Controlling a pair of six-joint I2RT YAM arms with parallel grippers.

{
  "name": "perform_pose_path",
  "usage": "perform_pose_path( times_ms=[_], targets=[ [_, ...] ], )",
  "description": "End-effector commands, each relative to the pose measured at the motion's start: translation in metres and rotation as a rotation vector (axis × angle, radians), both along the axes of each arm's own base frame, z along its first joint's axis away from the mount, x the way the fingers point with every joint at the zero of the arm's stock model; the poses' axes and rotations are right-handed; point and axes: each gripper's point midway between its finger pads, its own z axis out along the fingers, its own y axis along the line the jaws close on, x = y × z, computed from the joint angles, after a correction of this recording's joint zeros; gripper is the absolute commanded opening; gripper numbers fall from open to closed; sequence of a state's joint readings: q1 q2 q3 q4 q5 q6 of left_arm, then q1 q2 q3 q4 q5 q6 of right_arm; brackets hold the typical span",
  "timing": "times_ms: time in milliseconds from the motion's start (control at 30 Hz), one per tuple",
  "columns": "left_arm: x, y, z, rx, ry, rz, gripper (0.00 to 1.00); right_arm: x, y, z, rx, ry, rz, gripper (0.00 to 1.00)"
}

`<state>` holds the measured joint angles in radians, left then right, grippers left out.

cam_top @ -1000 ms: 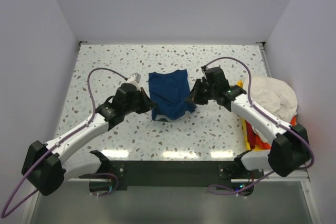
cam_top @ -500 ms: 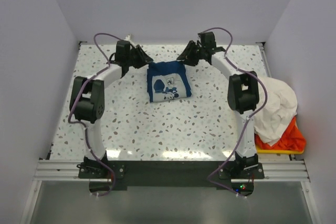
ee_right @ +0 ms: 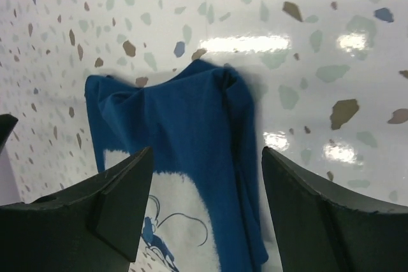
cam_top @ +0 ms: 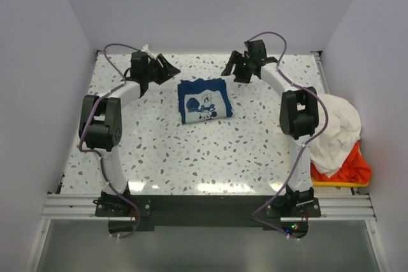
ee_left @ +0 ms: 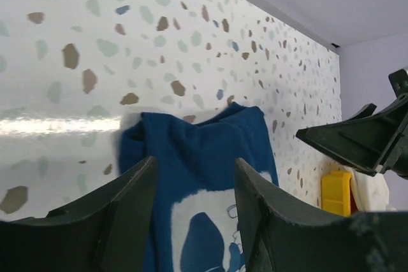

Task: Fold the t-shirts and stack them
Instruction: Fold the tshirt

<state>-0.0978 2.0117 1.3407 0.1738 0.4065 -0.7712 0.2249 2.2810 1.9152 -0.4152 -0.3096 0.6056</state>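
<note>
Your left gripper (cam_top: 169, 69) and right gripper (cam_top: 229, 71) both hang released. One folded navy t-shirt (cam_top: 204, 100) lies on the bench (cam_top: 191, 151) between them. One white t-shirt (cam_top: 335, 125) and one orange t-shirt (cam_top: 354, 169) are heaped well behind the right gripper.

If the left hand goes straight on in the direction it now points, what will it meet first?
Probably the navy t-shirt, lying on the table just ahead of the left hand. The right hand is farther beyond; depth is unclear.

Robotics lab test cell.
Plain white walls (cam_top: 210, 4) enclose a speckled terrazzo-pattern tabletop (cam_top: 210, 151); an aluminium mounting rail (cam_top: 70, 203) spans its near edge.
</note>
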Motion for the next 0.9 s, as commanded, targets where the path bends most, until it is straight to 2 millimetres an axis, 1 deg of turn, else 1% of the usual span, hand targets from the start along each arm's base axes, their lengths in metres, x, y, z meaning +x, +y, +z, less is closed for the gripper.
perform_pose_path(
  times_ms=[0, 33, 67, 100, 133, 167, 200, 233, 267, 300, 333, 367, 400, 467, 500, 567, 600, 667, 700, 733, 800, 833, 867],
  targets=[
    [-0.005, -0.034, 0.026, 0.050, -0.083, -0.051, 0.55, -0.013, 0.016, 0.023, -0.136, -0.113, 0.073, 0.72],
    [-0.007, -0.034, 0.012, 0.088, -0.048, -0.040, 0.55, -0.016, 0.020, 0.014, -0.156, -0.100, 0.085, 0.73],
    [-0.009, -0.043, 0.011, 0.106, -0.045, -0.052, 0.55, -0.016, 0.020, 0.010, -0.177, -0.101, 0.087, 0.72],
    [-0.009, -0.044, 0.006, 0.132, -0.033, -0.051, 0.54, -0.017, 0.021, 0.006, -0.196, -0.105, 0.101, 0.73],
    [-0.011, -0.040, -0.011, 0.198, 0.008, -0.037, 0.54, -0.019, 0.025, -0.001, -0.215, -0.096, 0.113, 0.73],
    [-0.011, -0.047, -0.012, 0.223, 0.006, -0.047, 0.55, -0.019, 0.023, -0.006, -0.257, -0.098, 0.117, 0.73],
    [-0.010, -0.049, -0.016, 0.247, 0.009, -0.047, 0.56, -0.019, 0.023, -0.009, -0.281, -0.094, 0.119, 0.73],
    [-0.016, -0.045, -0.032, 0.301, 0.055, -0.044, 0.57, -0.023, 0.024, -0.014, -0.314, -0.081, 0.121, 0.73],
    [-0.019, -0.048, -0.037, 0.326, 0.061, -0.048, 0.59, -0.023, 0.020, -0.020, -0.353, -0.078, 0.110, 0.73],
    [-0.020, -0.044, -0.043, 0.363, 0.073, -0.032, 0.60, -0.025, 0.019, -0.023, -0.368, -0.073, 0.109, 0.73],
    [-0.022, -0.046, -0.050, 0.382, 0.079, -0.044, 0.61, -0.029, 0.021, -0.029, -0.376, -0.063, 0.119, 0.73],
    [-0.025, -0.050, -0.054, 0.394, 0.082, -0.059, 0.61, -0.031, 0.020, -0.032, -0.395, -0.058, 0.113, 0.72],
    [-0.027, -0.048, -0.060, 0.423, 0.096, -0.047, 0.60, -0.031, 0.014, -0.036, -0.432, -0.055, 0.092, 0.72],
    [-0.033, -0.049, -0.071, 0.464, 0.121, -0.052, 0.57, -0.037, 0.015, -0.045, -0.444, -0.031, 0.097, 0.70],
    [-0.035, -0.043, -0.074, 0.489, 0.132, -0.032, 0.55, -0.037, 0.016, -0.047, -0.438, -0.030, 0.098, 0.68],
    [-0.039, -0.040, -0.073, 0.497, 0.129, -0.015, 0.53, -0.040, 0.015, -0.053, -0.436, -0.024, 0.094, 0.67],
    [-0.036, -0.040, -0.062, 0.488, 0.097, -0.004, 0.53, -0.038, 0.017, -0.048, -0.421, -0.043, 0.093, 0.67],
    [-0.033, -0.039, -0.051, 0.489, 0.074, 0.002, 0.53, -0.041, 0.019, -0.048, -0.409, -0.048, 0.096, 0.67],
    [-0.032, -0.038, -0.047, 0.491, 0.070, 0.008, 0.53, -0.039, 0.019, -0.043, -0.402, -0.062, 0.095, 0.67],
    [-0.028, -0.037, -0.038, 0.489, 0.052, 0.016, 0.51, -0.038, 0.019, -0.040, -0.399, -0.074, 0.092, 0.67],
    [-0.022, -0.034, -0.029, 0.495, 0.028, 0.028, 0.50, -0.034, 0.021, -0.034, -0.390, -0.097, 0.089, 0.66],
    [-0.015, -0.032, -0.021, 0.493, 0.014, 0.041, 0.50, -0.030, 0.022, -0.025, -0.377, -0.128, 0.078, 0.65],
    [-0.012, -0.029, -0.021, 0.495, 0.016, 0.044, 0.50, -0.028, 0.023, -0.020, -0.369, -0.145, 0.068, 0.64]
  ],
)
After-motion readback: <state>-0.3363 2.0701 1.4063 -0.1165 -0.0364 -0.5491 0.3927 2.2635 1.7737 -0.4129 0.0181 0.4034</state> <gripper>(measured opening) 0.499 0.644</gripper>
